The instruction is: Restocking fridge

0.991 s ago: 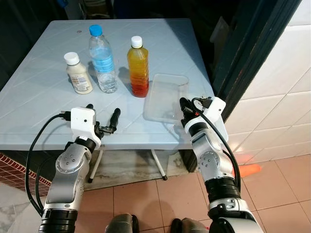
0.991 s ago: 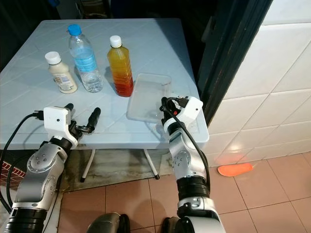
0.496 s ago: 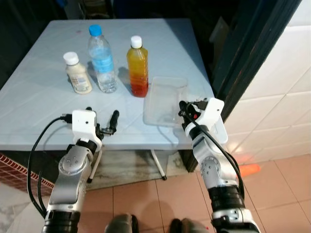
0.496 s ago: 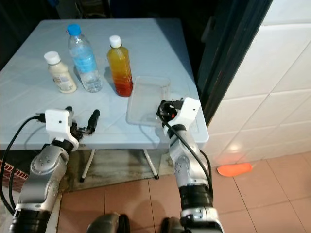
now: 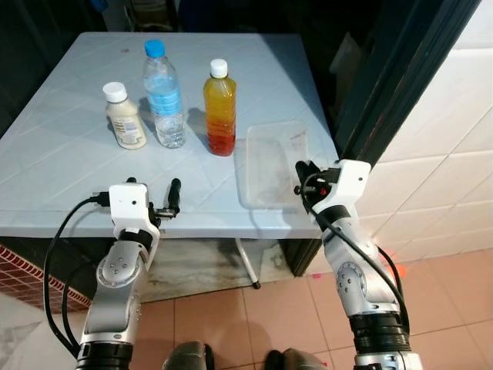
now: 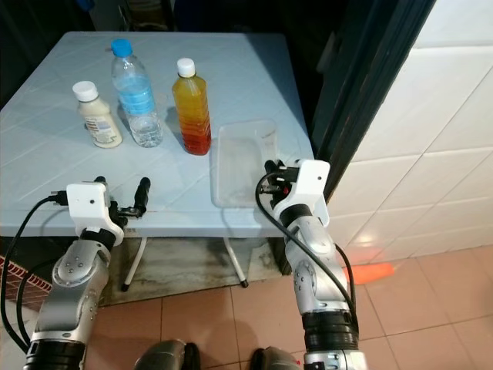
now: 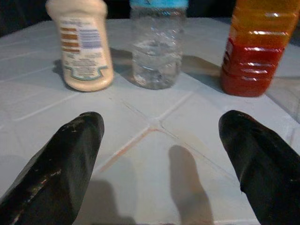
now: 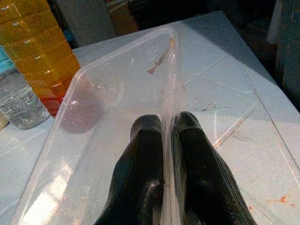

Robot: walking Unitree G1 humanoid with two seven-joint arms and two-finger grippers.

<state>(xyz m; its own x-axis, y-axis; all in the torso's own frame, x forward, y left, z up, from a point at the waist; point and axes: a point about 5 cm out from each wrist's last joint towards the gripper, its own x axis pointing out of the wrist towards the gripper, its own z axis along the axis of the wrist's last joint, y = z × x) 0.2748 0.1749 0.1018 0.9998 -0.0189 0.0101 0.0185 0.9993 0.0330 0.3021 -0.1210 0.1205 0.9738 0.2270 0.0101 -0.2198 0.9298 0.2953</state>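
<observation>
While the right gripper (image 8: 161, 136) pinched the right rim of the clear plastic tray (image 5: 271, 158), one black finger sat inside the wall and the other outside it, the pair drawn nearly together on the thin plastic. That tray lay at the right centre of the left eye frame, on the pale blue table (image 5: 69, 154), its right side close to the table's right edge and its near end just short of the front edge. Right of it, a dark door frame (image 5: 400, 77) ran up to the upper right corner, with white wall tiles (image 5: 462, 139) beyond, so little room stood open on that side.

Just left of the tray's far end stood the orange drink bottle (image 5: 219, 108), near it but apart. Further left came the water bottle (image 5: 163, 94) with its blue cap, then the small cream bottle (image 5: 124, 116); these two stood close together. Bare tabletop stretched behind all three toward the far edge at the top of the frame.

At lower left, the left gripper (image 7: 159, 154) hovered over the table's front strip with its fingers (image 7: 70, 150) spread wide and nothing between them, pointing toward the bottles, well short of them. Reddish floor tiles (image 5: 254, 316) filled the bottom of the frame beneath the table edge.
</observation>
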